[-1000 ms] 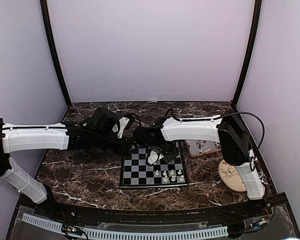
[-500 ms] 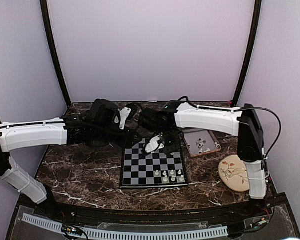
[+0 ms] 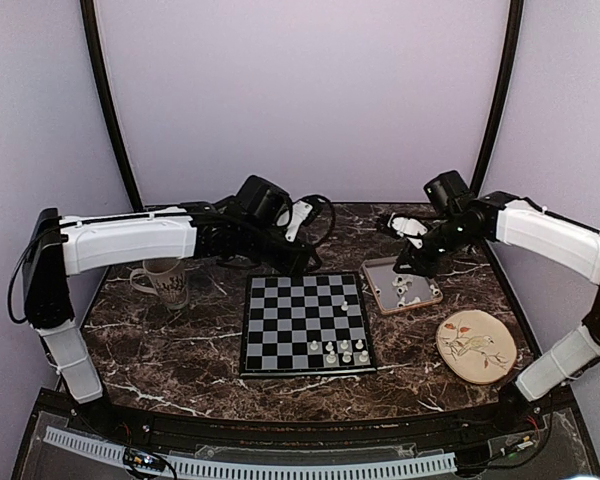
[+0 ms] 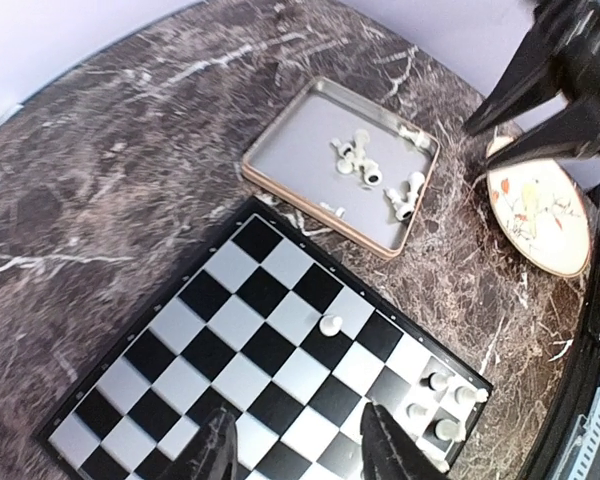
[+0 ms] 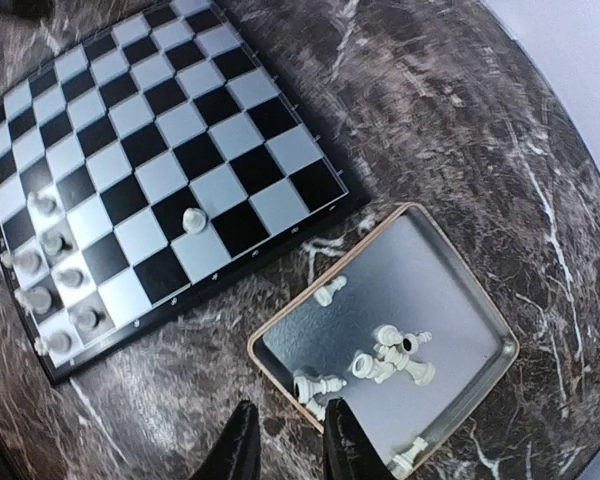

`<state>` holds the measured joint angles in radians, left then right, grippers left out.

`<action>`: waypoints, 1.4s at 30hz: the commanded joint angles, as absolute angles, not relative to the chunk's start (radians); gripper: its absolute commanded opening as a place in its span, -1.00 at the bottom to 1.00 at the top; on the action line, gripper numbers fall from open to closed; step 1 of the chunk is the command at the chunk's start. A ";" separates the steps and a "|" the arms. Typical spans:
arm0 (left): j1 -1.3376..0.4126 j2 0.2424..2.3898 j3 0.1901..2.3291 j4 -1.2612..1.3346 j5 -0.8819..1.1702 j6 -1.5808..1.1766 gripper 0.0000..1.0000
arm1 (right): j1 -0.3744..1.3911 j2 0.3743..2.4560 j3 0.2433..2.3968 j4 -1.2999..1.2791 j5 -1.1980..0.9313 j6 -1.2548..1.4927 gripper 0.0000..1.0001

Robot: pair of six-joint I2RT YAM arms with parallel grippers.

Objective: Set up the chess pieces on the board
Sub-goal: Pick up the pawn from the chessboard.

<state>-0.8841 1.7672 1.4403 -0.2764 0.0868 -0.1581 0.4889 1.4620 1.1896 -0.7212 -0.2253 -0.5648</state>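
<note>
The left hand (image 4: 302, 452), fingers spread and empty, hovers near the board (image 4: 230, 332). The right hand (image 5: 285, 447), fingers slightly parted and apparently holding nothing, hangs above the tray (image 5: 452, 288) edge. Just ahead of it, loose chess pieces (image 5: 385, 357) lie in the tray; farther ahead, a lone pawn (image 5: 192, 219) stands on the board.

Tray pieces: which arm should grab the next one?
Right. The right end effector hangs open beside the tray, close to its loose chess pieces. The left end effector is over the board, farther from them.
</note>
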 commanded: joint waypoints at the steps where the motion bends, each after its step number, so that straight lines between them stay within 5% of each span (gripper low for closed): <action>1: -0.909 1.905 1.587 -0.377 0.167 -0.076 -0.14 | 0.377 1.298 1.009 -0.370 -0.472 -0.326 -0.51; 16: -0.966 2.323 2.012 -0.546 0.153 -0.014 -0.13 | 0.271 1.174 0.905 -0.293 -0.465 -0.297 -0.45; 42: -0.971 2.355 2.021 -0.615 0.120 -0.026 -0.66 | 0.268 1.208 0.898 -0.310 -0.454 -0.341 -0.44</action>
